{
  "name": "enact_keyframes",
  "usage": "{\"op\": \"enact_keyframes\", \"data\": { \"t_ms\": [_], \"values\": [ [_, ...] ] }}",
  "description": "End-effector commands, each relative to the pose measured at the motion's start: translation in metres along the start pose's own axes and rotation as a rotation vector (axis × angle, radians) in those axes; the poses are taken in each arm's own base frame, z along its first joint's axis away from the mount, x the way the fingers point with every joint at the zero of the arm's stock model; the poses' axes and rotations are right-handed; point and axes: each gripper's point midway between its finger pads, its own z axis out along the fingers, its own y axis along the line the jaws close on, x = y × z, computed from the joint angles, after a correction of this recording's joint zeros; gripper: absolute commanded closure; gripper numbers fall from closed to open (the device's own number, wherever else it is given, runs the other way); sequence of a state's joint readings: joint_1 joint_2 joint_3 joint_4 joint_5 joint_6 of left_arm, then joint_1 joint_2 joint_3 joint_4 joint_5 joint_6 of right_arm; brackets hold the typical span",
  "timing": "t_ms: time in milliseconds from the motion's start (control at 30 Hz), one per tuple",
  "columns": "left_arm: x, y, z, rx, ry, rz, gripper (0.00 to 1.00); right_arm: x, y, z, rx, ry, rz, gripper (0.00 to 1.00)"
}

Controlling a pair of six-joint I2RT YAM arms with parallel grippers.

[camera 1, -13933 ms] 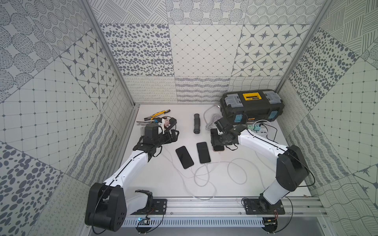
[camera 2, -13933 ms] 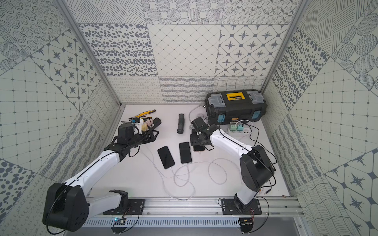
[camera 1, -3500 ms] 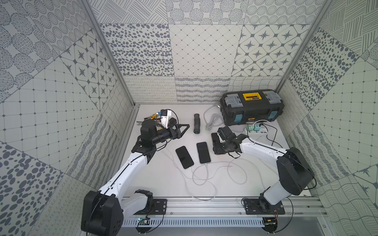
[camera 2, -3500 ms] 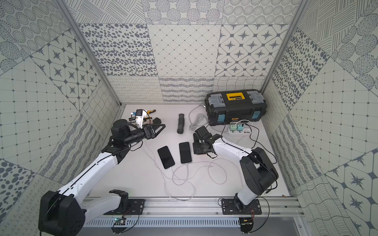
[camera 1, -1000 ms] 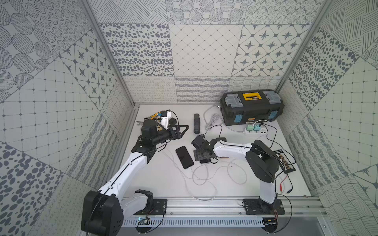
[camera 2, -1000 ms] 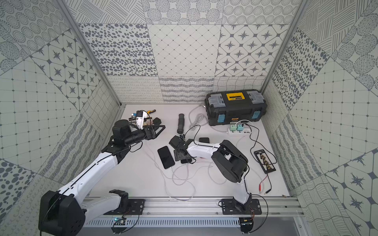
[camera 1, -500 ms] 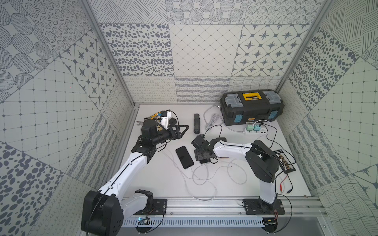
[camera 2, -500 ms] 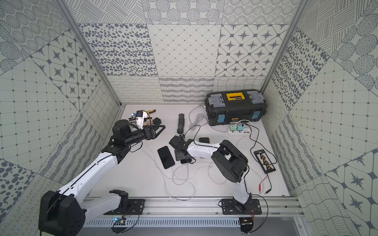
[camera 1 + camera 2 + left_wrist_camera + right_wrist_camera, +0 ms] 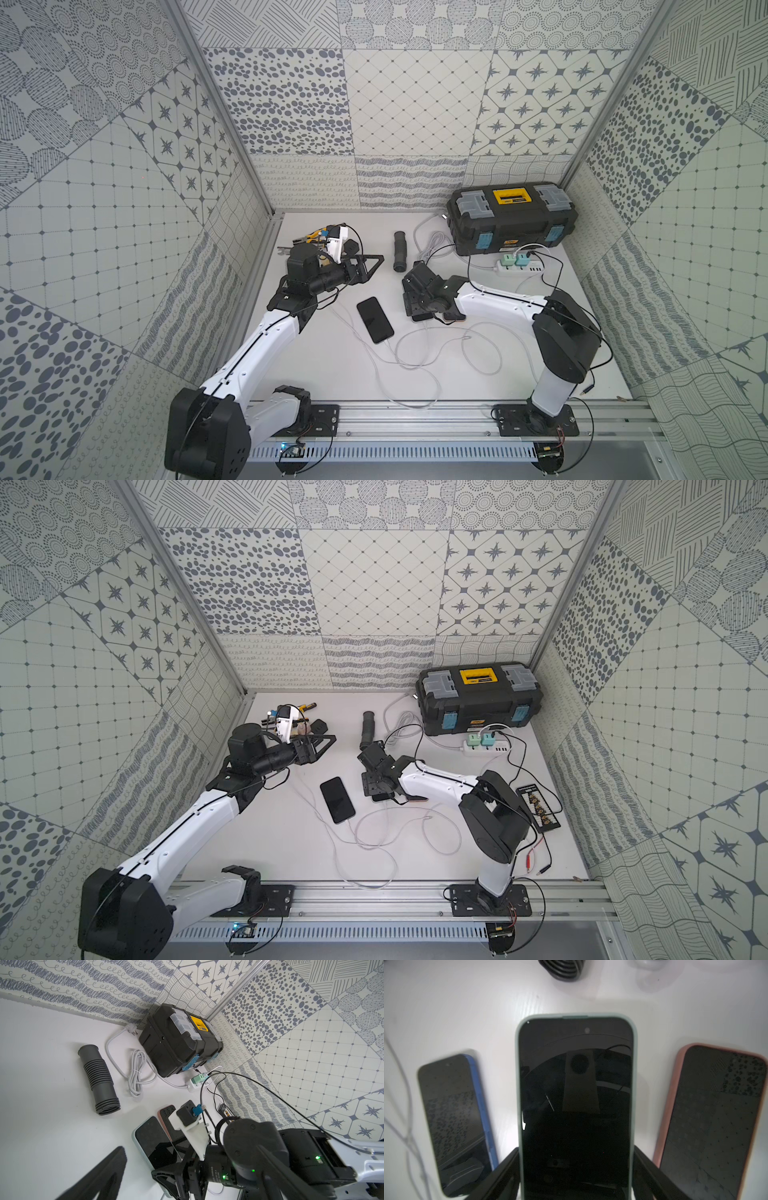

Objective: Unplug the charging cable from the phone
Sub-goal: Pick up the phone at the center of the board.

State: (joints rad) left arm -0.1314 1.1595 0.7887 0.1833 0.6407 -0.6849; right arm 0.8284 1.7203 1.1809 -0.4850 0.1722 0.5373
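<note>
Right gripper [image 9: 576,1167] clasps mint-cased phone [image 9: 576,1105], blue phone [image 9: 452,1122] and pink phone [image 9: 712,1122] flanking

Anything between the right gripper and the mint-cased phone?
Nothing visible. The right gripper straddles the mint-cased phone; the blue phone and pink phone lie outside its fingers.

The white table [image 9: 324,386] carries a black toolbox [image 9: 512,218] in its far right corner, with a power strip [image 9: 519,268] just in front of it. A ribbed hose [image 9: 400,251] and a coiled grey cord [image 9: 432,243] lie near the far edge. Three phones lie side by side mid-table: a blue-edged phone [image 9: 375,319], a green-cased phone [image 9: 575,1105] and a pink-cased phone [image 9: 712,1118]. White cables [image 9: 415,361] loop toward the front edge. Hand tools [image 9: 308,707] sit in the far left corner, and a small board [image 9: 538,808] lies by the right edge.
</note>
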Motion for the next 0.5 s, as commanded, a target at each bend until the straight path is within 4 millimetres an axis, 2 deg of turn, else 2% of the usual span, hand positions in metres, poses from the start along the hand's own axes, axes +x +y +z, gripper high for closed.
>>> {"op": "enact_keyframes", "data": {
  "t_ms": [0,233,467],
  "values": [
    [-0.006,-0.012,-0.002,0.051,-0.009,0.029,0.02,-0.030,0.027,-0.028,-0.202,-0.101,-0.018,0.42],
    [-0.006,-0.018,-0.001,0.085,-0.003,0.027,0.02,-0.050,0.051,-0.073,-0.529,-0.170,-0.025,0.42],
    [-0.006,-0.030,0.001,0.164,0.018,0.016,0.02,-0.069,0.058,-0.119,-0.773,-0.246,0.003,0.42]
  ]
}}
